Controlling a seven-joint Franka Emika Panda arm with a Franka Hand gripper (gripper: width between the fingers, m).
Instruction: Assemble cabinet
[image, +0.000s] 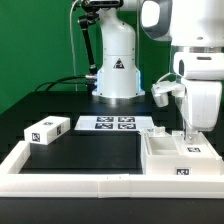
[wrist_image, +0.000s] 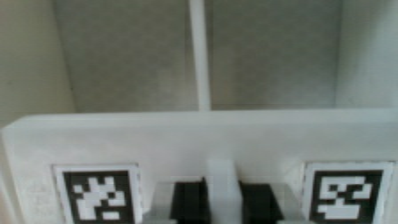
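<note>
"Where did the cabinet (image: 170, 156) stand?"

"At the tabletop's (image: 95, 152) near corner, on the exterior view's right. The gripper (image: 190, 136) was low over its wall, jaws narrow astride it. Clamped? Most likely."

"Next?"

"Likely opening the jaws to release it."

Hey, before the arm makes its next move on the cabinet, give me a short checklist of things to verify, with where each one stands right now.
1. Gripper placed over the cabinet: ok, it is low at the cabinet's top, on the exterior view's right.
2. Grip secured: most likely. The wrist view shows dark fingers either side of a thin white ridge, most likely gripping it.
3. Loose white block out of the way: ok, it lies apart on the exterior view's left.
4. Marker board uncovered: ok.
5. Cabinet flush against the border rail: cannot tell.
</note>
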